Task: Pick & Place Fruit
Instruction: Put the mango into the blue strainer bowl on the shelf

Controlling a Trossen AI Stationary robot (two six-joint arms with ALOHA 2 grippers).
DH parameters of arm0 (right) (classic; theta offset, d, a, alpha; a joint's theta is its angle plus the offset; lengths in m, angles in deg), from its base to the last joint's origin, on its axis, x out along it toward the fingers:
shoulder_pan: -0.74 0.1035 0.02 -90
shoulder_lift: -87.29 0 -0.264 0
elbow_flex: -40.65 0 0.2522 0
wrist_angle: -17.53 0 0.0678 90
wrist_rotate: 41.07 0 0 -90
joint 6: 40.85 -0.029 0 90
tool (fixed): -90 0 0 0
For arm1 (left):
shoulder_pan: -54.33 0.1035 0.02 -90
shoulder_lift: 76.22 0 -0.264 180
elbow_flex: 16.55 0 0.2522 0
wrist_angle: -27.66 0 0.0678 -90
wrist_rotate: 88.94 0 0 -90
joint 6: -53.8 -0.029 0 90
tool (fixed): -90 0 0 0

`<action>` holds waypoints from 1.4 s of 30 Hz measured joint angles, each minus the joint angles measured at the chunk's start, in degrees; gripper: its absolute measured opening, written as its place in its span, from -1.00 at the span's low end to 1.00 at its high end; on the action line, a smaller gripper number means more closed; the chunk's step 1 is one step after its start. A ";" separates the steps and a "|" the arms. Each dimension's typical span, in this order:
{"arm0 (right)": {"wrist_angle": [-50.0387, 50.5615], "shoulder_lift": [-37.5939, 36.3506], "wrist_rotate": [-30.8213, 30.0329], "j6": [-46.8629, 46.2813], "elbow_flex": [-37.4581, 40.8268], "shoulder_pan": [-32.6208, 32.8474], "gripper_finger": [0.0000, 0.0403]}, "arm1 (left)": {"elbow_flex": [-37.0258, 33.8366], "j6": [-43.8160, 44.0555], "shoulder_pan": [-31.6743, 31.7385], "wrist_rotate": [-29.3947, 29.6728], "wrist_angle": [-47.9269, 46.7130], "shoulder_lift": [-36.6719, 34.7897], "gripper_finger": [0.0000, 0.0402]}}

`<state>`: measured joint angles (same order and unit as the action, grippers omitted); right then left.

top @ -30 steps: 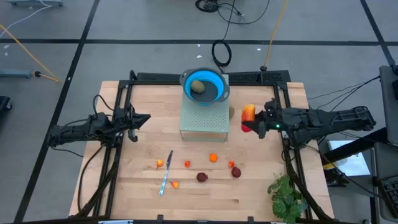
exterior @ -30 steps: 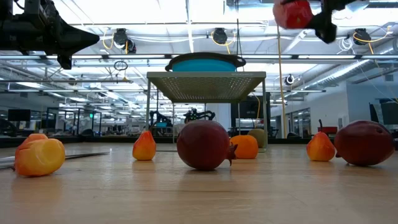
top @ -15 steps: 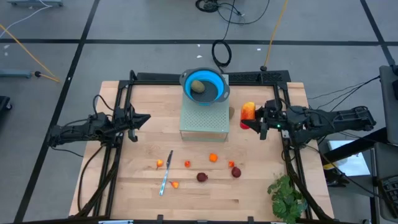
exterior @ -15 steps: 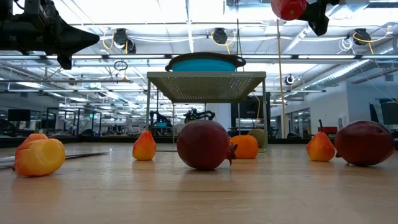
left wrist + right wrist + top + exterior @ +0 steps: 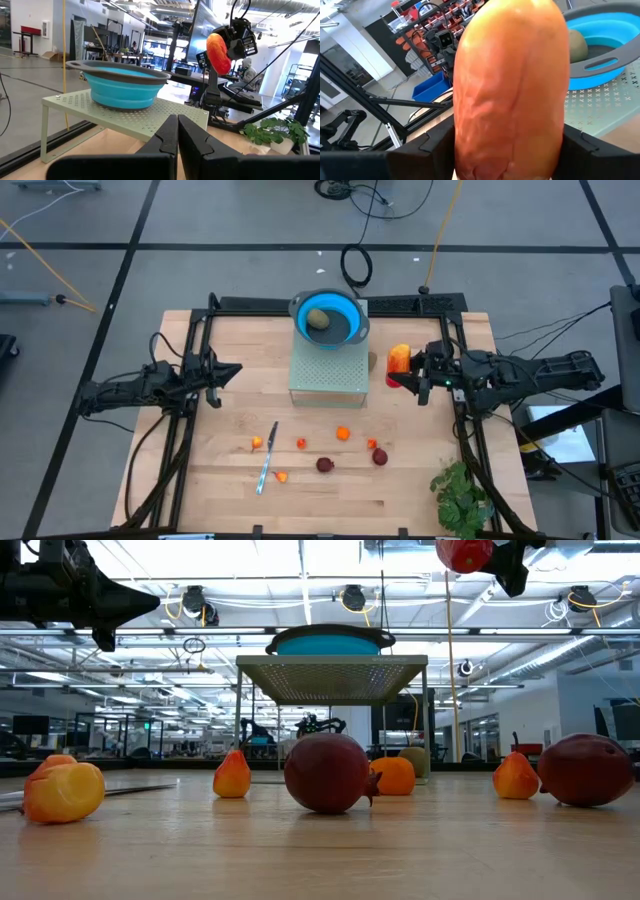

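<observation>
The right gripper point(image 5: 408, 373) holds the large red-orange-yellow oblong fruit point(image 5: 399, 361) up in the air, its fingers point(image 5: 585, 150) parted about halfway and pressed against the fruit's two sides, just beside the green perforated stand point(image 5: 328, 369) that carries the blue bowl point(image 5: 330, 319). An olive-brown oval fruit point(image 5: 317, 319) lies inside that bowl. The left gripper point(image 5: 228, 372) hovers over the left part of the counter point(image 5: 230, 490) with its fingers point(image 5: 192, 142) closed together on nothing. The small orange pieces point(image 5: 343, 434) and maroon balls point(image 5: 324, 465) lie on the counter near the silver knife point(image 5: 267, 458). Compared with one second ago, the right gripper and its fruit sit slightly closer to the stand and bowl; over the last half second nothing visibly differs.
</observation>
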<state>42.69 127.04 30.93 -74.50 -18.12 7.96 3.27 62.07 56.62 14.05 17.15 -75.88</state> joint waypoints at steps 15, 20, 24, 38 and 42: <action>0.00 0.00 0.04 0.03 0.00 -0.01 0.15 | -0.01 0.02 0.00 0.02 -0.01 0.01 -0.95; 0.00 0.00 0.07 -0.06 0.02 0.00 0.14 | -0.02 0.02 0.00 0.00 0.00 0.02 -0.95; 0.00 0.00 0.07 -0.08 0.02 0.00 0.14 | -0.02 0.04 -0.02 0.02 -0.02 0.02 -0.95; 0.00 0.00 0.26 -0.13 0.00 -0.01 0.15 | 0.00 0.07 -0.01 0.02 -0.02 0.00 -0.95; 0.00 0.01 0.26 -0.13 0.01 0.00 0.15 | -0.02 0.07 -0.02 0.02 -0.02 0.02 -0.95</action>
<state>42.69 127.05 31.20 -74.63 -18.11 7.96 3.26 62.14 56.60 14.07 17.13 -75.86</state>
